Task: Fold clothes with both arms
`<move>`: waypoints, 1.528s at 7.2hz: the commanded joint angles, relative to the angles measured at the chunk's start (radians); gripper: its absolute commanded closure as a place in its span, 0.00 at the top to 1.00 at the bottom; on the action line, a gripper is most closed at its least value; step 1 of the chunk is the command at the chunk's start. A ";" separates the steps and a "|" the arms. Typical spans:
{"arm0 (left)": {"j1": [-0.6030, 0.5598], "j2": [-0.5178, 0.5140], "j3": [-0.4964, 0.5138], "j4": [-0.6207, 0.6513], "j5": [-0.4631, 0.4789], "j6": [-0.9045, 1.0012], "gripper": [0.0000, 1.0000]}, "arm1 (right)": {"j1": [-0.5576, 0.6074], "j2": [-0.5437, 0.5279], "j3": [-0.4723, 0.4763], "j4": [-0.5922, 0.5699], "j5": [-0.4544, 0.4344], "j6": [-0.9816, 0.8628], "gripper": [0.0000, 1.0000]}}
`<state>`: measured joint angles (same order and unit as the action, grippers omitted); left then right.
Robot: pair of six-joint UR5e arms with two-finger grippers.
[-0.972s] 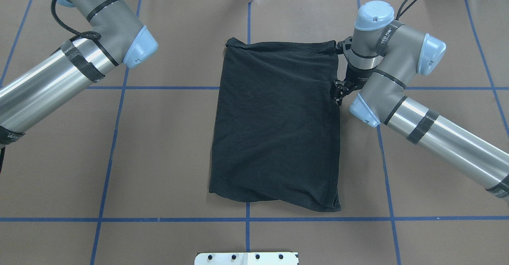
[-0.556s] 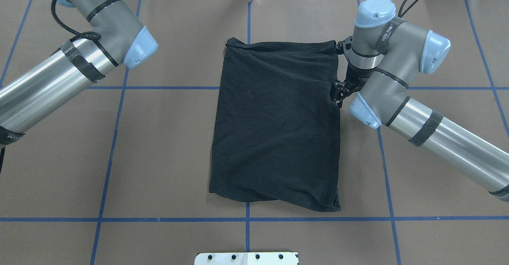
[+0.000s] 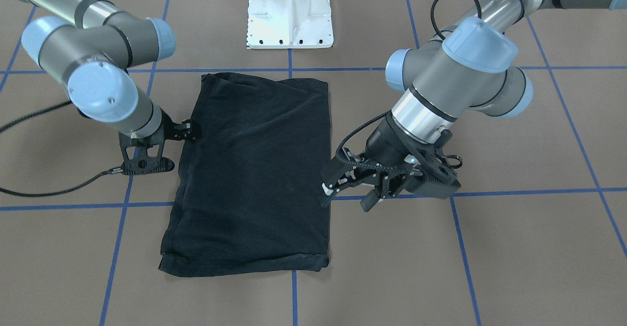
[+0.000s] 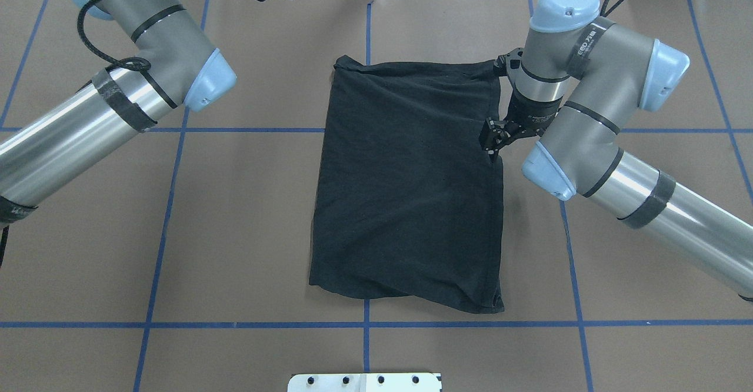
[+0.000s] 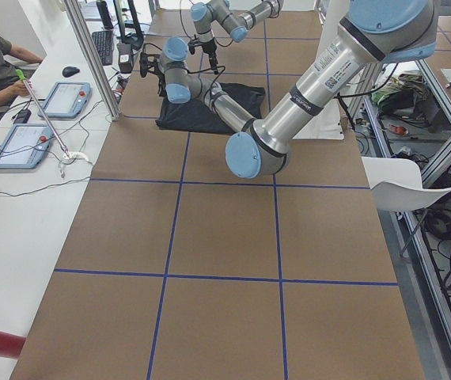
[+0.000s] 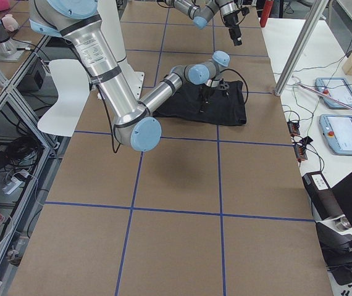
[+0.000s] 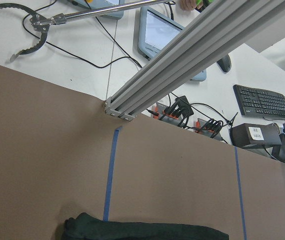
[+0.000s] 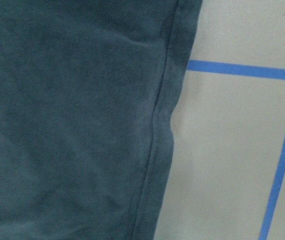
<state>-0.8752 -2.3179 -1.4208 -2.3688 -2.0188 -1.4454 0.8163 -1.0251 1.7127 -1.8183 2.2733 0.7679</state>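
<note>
The bench (image 4: 247, 233), covered in brown paper and marked into squares by blue tape lines (image 4: 235, 324), is reached over by the left arm (image 4: 70, 133) and the right arm (image 4: 641, 203) from opposite sides. Between them, at the middle of the bench, the black T-shirt (image 4: 406, 203) is laid flat as a tall rectangle. No sleeves stick out and no print is shown, so the sideways folds are judged to be done. The step in hand is taken to be the setting of grips for a lengthwise fold that would halve the rectangle. For that move, a firm pinch through all layers is judged to be needed on both long edges at matching points. The two edges would then have to be lifted and carried over together so that the layers are not dragged askew. The right gripper (image 4: 492, 139) is placed at the shirt's right long edge, toward the far end, and hovers above the cloth there. Whether its jaws are parted or closed cannot be told, since no fingers are shown in its wrist view, only the stitched edge lying on the paper. The left gripper (image 3: 349, 196) is held raised above the bench and apart from the shirt, its jaws fully spread and nothing held between them.
</note>
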 commanded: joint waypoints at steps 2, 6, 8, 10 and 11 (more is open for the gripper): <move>0.143 0.312 -0.301 -0.043 0.008 -0.130 1.00 | -0.028 -0.117 0.137 0.220 0.006 0.183 1.00; 0.477 0.479 -0.451 -0.041 0.252 -0.367 1.00 | -0.080 -0.355 0.140 0.844 -0.017 0.509 1.00; 0.573 0.453 -0.367 -0.043 0.324 -0.404 1.00 | -0.095 -0.372 0.137 0.904 -0.043 0.522 1.00; 0.591 0.416 -0.294 -0.043 0.333 -0.405 1.00 | -0.103 -0.366 0.133 0.906 -0.044 0.542 1.00; 0.599 0.410 -0.293 -0.041 0.331 -0.405 1.00 | -0.103 -0.365 0.130 0.906 -0.044 0.542 1.00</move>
<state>-0.2891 -1.8947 -1.7318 -2.4107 -1.6897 -1.8490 0.7149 -1.3922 1.8459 -0.9147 2.2296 1.3067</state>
